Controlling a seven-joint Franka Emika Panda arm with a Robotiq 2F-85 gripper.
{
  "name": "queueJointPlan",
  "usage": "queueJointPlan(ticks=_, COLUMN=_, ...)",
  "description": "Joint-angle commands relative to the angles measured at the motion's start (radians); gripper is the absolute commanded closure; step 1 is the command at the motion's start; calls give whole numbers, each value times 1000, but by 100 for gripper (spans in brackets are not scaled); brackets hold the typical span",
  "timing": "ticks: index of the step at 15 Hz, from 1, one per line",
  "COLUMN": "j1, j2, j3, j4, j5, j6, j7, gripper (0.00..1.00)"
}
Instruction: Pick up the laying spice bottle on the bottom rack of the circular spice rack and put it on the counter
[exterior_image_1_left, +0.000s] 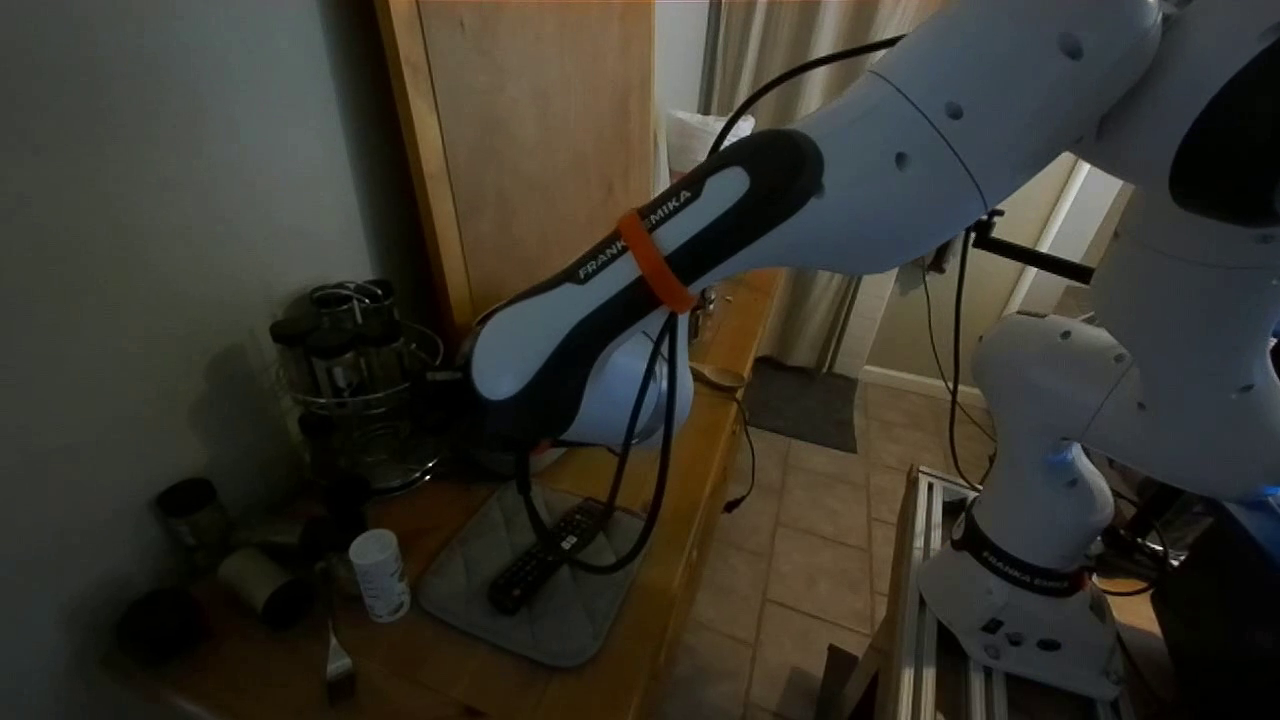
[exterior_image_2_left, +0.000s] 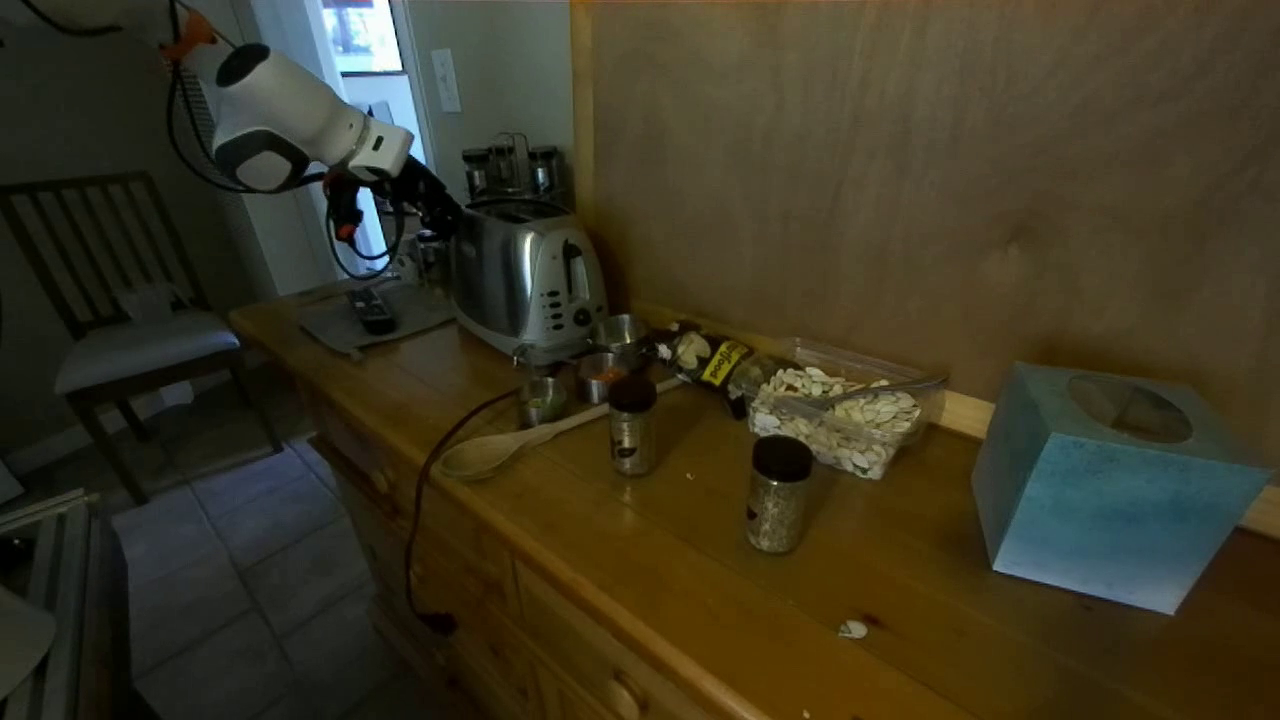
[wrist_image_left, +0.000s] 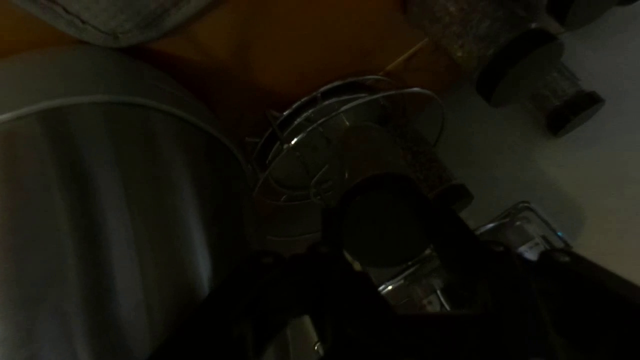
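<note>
The circular spice rack (exterior_image_1_left: 355, 400) stands against the wall on the wooden counter (exterior_image_2_left: 640, 570). Its upper jars show behind the toaster in an exterior view (exterior_image_2_left: 512, 165). In the dark wrist view its wire ring (wrist_image_left: 300, 140) curves round the spice bottle (wrist_image_left: 370, 145), whose dark cap faces the camera. My gripper (wrist_image_left: 382, 217) has a black finger against each side of that cap and appears shut on it. Whether the bottle still rests on the rack I cannot tell. Another bottle (wrist_image_left: 425, 160) stands beside it. In an exterior view the gripper (exterior_image_2_left: 435, 210) is beside the toaster.
The chrome toaster (exterior_image_2_left: 515, 280) is close beside the gripper and fills the left of the wrist view (wrist_image_left: 100, 210). A grey mat (exterior_image_1_left: 560, 630) bears a remote (exterior_image_1_left: 545, 560). A white container (exterior_image_1_left: 380, 575), fork (exterior_image_1_left: 338, 660) and several dark-capped jars (exterior_image_1_left: 260, 585) are near the rack.
</note>
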Motion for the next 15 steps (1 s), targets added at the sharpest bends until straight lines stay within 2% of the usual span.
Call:
queueJointPlan(ticks=1, j1=136, j2=-20, j3=-151, j4=-50, j5=-32, j6=-115, j7=41, gripper=75)
queueJointPlan(ticks=4, j1=282, j2=6, j3=-334, j4=-62, j5=-180, j6=-243, j7=189, gripper=75)
queueJointPlan(ticks=7, j1=423, j2=31, j3=-512, j4=-14, j5=-346, j6=-355, j7=332, gripper=75)
queueJointPlan(ticks=11, j1=571, j2=47, j3=-690, j4=49, j5=-484, j6=-508, j7=462, gripper=75)
queueJointPlan(ticks=15, j1=667, j2=69, j3=-834, j4=131, j5=-634, j6=-790, j7=550, gripper=75)
